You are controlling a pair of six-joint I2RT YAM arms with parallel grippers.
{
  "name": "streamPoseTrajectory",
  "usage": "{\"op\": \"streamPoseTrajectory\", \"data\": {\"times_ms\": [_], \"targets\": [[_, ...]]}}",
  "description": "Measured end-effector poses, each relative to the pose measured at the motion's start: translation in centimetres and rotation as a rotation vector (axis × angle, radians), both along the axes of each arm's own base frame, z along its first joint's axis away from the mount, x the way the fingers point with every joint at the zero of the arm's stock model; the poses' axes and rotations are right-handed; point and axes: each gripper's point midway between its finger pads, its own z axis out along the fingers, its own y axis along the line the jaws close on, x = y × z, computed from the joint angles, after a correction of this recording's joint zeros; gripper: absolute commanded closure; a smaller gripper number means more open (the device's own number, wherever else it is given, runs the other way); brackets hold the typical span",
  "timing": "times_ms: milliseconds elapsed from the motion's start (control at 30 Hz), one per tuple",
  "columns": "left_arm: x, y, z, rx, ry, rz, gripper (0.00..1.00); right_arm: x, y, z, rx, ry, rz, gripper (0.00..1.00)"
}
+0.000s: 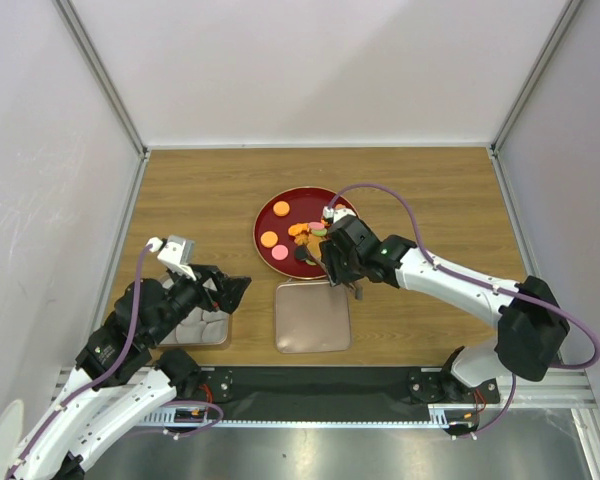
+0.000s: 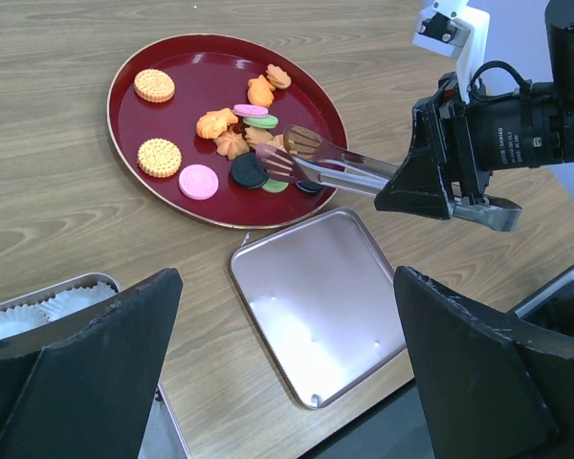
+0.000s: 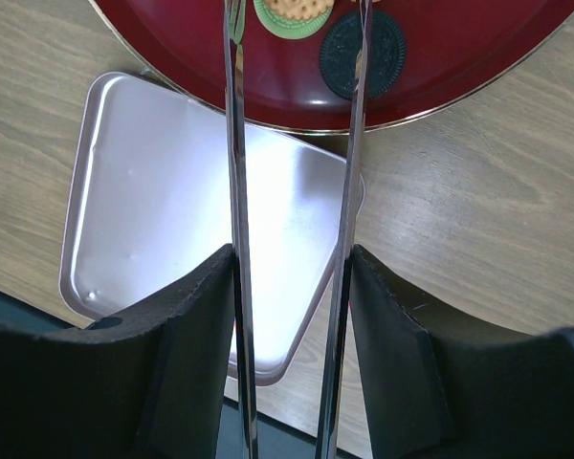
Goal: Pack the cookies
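The cookies (image 1: 302,232) lie on a red round plate (image 1: 280,200): orange, pink, green and dark discs, also in the left wrist view (image 2: 231,124). My right gripper (image 1: 342,262) is shut on metal tongs (image 2: 337,168), its pads (image 3: 196,316) pressing the two arms (image 3: 233,191). The tong tips stand apart just over a dark cookie (image 3: 364,53) and a green one (image 3: 289,11) at the plate's near edge. I cannot tell whether they touch. My left gripper (image 1: 235,290) is open and empty (image 2: 287,279) above the table, left of the lid.
A rounded-square pinkish metal lid (image 1: 312,317) lies on the wood just in front of the plate (image 2: 201,76). A tin (image 1: 195,330) with white paper cups (image 2: 48,301) sits under my left gripper. White walls enclose the table.
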Motion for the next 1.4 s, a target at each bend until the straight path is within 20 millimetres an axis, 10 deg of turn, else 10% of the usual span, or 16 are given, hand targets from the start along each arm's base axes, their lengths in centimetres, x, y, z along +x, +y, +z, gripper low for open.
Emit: {"op": "streamPoseTrajectory", "data": {"times_ms": [833, 1167, 1400], "targets": [[0.1, 0.7, 0.7, 0.001, -0.012, 0.035, 0.0, -0.1, 0.7, 1.2, 0.035, 0.008, 0.007, 0.68], [0.5, 3.1, 11.8, -0.114, -0.168, 0.152, 0.0, 0.1, 6.0, 8.2, 0.186, -0.061, 0.127, 0.69], [1.7, 5.7, 14.4, -0.093, -0.176, 0.315, 0.0, -0.7, 14.0, 8.8, 0.217, -0.049, 0.298, 0.69]]}}
